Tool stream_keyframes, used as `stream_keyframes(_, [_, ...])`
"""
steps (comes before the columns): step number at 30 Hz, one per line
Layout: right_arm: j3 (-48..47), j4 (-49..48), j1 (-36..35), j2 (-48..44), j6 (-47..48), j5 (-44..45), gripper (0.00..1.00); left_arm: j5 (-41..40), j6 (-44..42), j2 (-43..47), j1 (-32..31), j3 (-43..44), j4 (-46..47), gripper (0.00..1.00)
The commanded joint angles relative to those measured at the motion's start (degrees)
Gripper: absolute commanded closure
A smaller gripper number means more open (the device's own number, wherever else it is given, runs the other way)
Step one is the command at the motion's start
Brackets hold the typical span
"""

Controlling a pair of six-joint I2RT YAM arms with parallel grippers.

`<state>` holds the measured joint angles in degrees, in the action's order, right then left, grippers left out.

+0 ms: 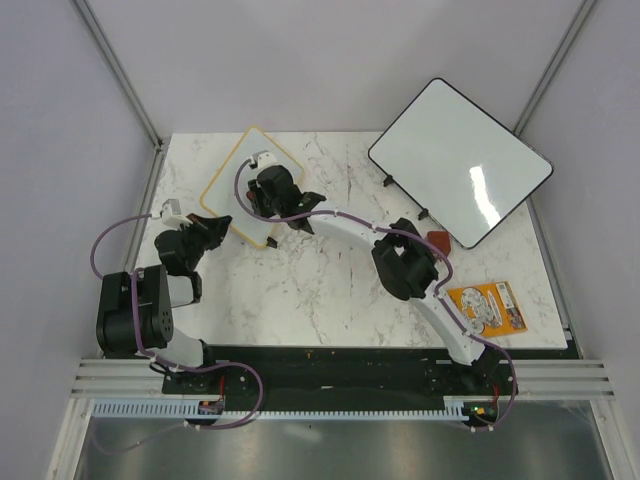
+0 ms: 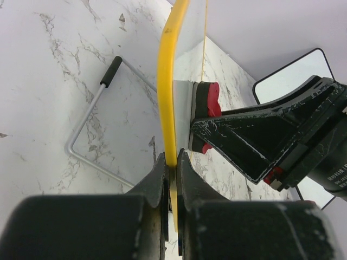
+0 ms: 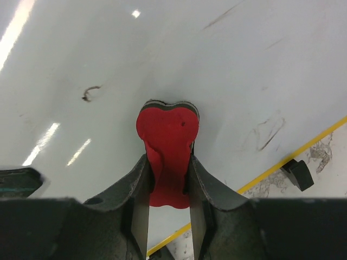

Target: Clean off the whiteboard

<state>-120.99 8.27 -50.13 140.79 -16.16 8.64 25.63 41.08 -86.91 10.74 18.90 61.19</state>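
Left tool: The left tool (image 2: 172,162) is clamped shut on the yellow rim of the whiteboard (image 1: 232,172). This looks meant to steady the board so that it cannot slide under the wiping.

Right tool: The right tool (image 3: 168,162) pinches a red eraser (image 3: 165,127) by its back, with the dark felt pressed against the board's white face. The grip appears chosen to keep the felt square to the writing side.

Whiteboard: Small and yellow-framed, it sits at the far left of the surface (image 1: 330,290), close to the back edge. The left wrist view catches it edge-on. How steeply it is raised cannot be told.

Stand: A bent wire stand (image 2: 92,124) with a black tip juts from the board's back side, and a small black clip (image 3: 297,173) sits just beyond the frame.

Marks: Faint pen scribbles (image 3: 268,132) show on either side of the eraser, so by the look of it the erasing is under way, not finished.

Surface: White marble pattern. A larger black-framed whiteboard (image 1: 460,160) stands propped at the far right, well apart. An orange printed card (image 1: 487,308) lies near the right front, with a small red object (image 1: 438,240) between the two.

Room: Plain pale walls (image 1: 330,60) close in on three sides, with metal posts at the corners. Overhead light glares off both boards.
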Motion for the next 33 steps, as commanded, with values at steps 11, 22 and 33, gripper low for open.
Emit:
stream_keyframes(11, [-11.37,15.72,-7.70,5.37,5.62,4.44,1.00,5.40,-5.04,1.48,-2.57,0.44,0.42,0.98])
stream_keyframes(22, [-16.64,13.70,-4.19,8.80,1.40,3.13,1.00,5.31,-5.31,1.75,-2.74,0.35,-0.02,0.98])
stream_keyframes(33, [-20.34,11.06,-2.52,10.99,1.13,-0.20,1.00,5.40,-5.75,2.10,-3.36,0.35,-0.37,0.98])
